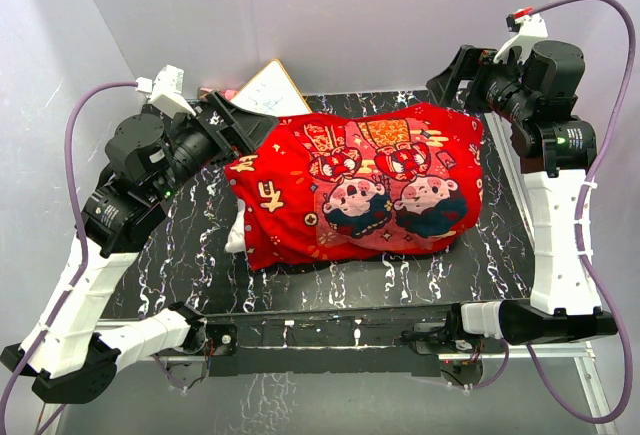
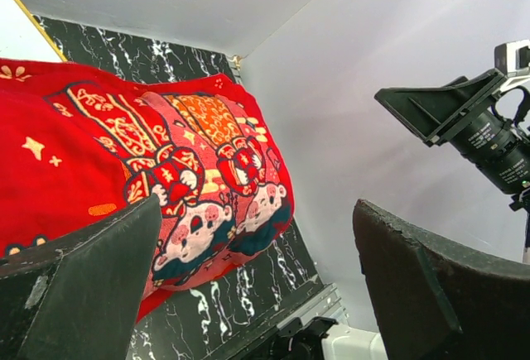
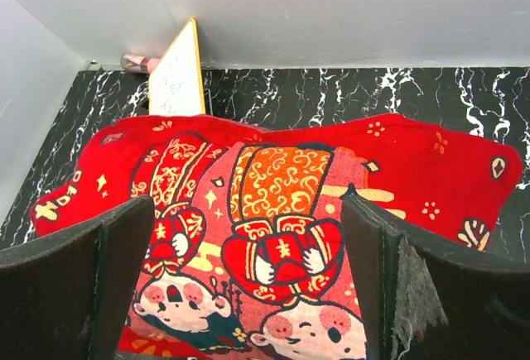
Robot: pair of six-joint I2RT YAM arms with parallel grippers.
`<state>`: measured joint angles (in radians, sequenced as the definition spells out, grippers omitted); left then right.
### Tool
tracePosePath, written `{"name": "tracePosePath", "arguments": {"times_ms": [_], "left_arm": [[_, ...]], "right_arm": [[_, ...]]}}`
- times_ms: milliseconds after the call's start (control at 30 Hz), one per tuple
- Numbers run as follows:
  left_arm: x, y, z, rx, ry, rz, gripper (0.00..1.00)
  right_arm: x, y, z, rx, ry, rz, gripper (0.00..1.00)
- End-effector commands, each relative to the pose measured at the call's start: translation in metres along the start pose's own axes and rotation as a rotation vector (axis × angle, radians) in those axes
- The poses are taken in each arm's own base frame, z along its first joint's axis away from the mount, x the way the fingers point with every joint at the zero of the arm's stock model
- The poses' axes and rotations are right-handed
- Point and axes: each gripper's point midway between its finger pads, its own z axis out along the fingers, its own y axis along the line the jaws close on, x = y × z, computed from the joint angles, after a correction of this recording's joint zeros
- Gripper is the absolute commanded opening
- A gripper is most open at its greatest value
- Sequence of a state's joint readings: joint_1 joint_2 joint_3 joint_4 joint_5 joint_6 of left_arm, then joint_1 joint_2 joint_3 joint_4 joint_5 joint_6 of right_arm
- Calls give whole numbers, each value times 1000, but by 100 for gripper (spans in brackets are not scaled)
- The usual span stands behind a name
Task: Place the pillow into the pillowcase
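The red pillowcase (image 1: 365, 183) with cartoon children lies plump on the black marble table (image 1: 500, 245). It also shows in the left wrist view (image 2: 124, 145) and the right wrist view (image 3: 290, 178). A small bit of the white pillow (image 1: 236, 238) sticks out at its near-left end; the rest is hidden inside. My left gripper (image 1: 245, 127) is open and empty, raised by the case's far-left corner (image 2: 257, 207). My right gripper (image 1: 453, 83) is open and empty, above the case's far-right corner (image 3: 247, 201), not touching it.
A small framed whiteboard (image 1: 270, 88) leans at the back left behind the pillowcase, also seen in the right wrist view (image 3: 178, 79). Grey walls close in the back and sides. A metal rail (image 1: 330, 330) runs along the table's front edge.
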<state>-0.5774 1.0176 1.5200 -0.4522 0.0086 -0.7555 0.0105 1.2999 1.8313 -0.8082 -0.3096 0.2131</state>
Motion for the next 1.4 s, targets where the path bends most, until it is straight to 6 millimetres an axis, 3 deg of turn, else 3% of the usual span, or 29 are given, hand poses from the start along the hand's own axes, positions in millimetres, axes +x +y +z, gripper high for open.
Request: {"name": "tracePosePath", "arguments": {"times_ms": [0,1367], "left_arm": [[-4,-6,-5,30,-12,-2,97],[8,2,12,22,29,37,97]], "right_arm": [[-19,5,-11,-7,-80,-19,98],[-14,1,-6,-4,-73,-42,98]]}}
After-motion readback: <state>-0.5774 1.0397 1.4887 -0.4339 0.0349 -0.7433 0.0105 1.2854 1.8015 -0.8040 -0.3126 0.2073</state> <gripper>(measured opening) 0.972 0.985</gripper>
